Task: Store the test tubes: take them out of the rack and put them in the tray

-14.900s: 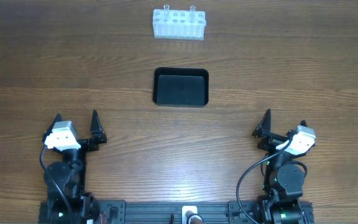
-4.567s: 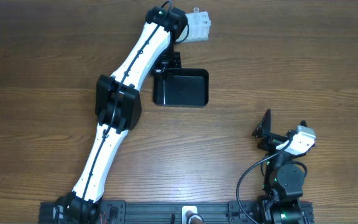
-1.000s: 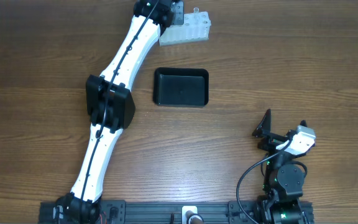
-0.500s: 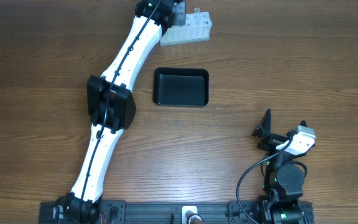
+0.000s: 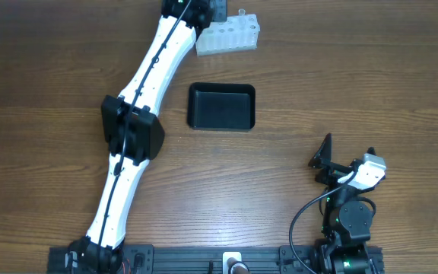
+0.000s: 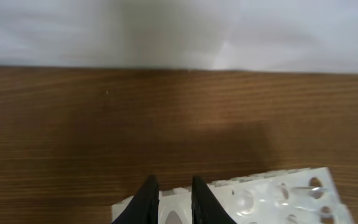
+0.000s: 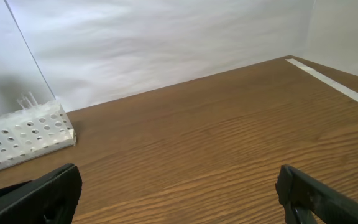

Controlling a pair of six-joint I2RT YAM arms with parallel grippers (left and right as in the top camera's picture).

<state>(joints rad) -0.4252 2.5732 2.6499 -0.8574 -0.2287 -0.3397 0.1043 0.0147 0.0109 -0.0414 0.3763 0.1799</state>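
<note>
Right now my left arm stretches across the table (image 5: 341, 68) to the far edge, and the left gripper (image 6: 173, 182) hangs over one end of the clear rack (image 5: 230, 38). From the wrist camera I cannot tell whether it has closed on anything. The rack sits askew, with its left end nearer the black tray (image 5: 189, 106) than its right end. One test tube (image 5: 239, 13) stands upright in the rack at its right end. The tray lies just in front of the rack, apart from it, and I can make out nothing inside it. On my right, the right gripper (image 5: 347, 150) is spread wide and holds nothing, close to its base and well apart from the rack and tray.
</note>
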